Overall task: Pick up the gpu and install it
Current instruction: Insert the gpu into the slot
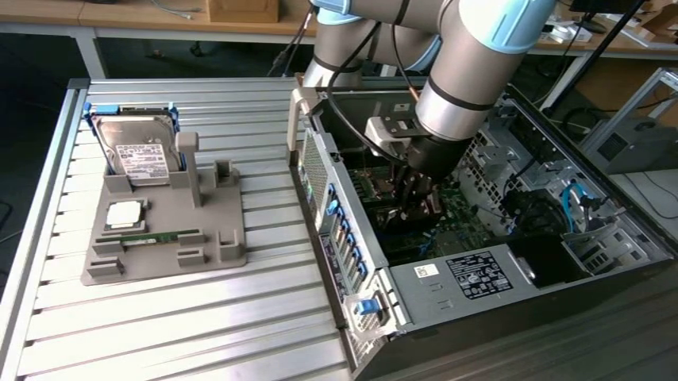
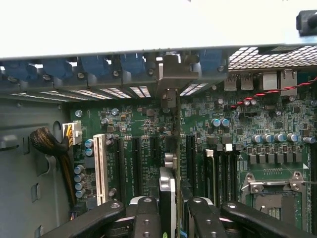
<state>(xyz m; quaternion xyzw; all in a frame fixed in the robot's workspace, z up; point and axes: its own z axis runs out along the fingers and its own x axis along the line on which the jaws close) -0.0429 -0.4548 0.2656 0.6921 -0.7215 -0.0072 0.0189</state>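
The arm reached down into the open case (image 1: pixel 350 238), which lay on the slatted table (image 1: pixel 159 317). The gripper (image 2: pixel 171 208) hung low over the motherboard (image 2: pixel 277 158), its black fingers (image 2: pixel 148 213) partly closed on the gpu (image 2: pixel 177 134). The card stood on edge between them, seen edge-on from the wrist as a thin dark line running from the fingers to the rear slot openings. Its silver bracket (image 2: pixel 168 74) sat against the case's back wall, between the blue slot latches (image 2: pixel 99 67). The card's lower edge seemed to be in or just above a black expansion slot beside the white slot (image 2: pixel 100 168), though how deep it sat could not be made out. In the exterior view the gripper (image 1: pixel 418 198) was deep in the case, the card mostly hidden by it.

On the exterior view's left, a grey holder (image 1: pixel 159 238) carried a hard drive (image 1: pixel 138 151) upright, with a processor (image 1: pixel 125 213) and a memory stick (image 1: pixel 159 236) lying flat.
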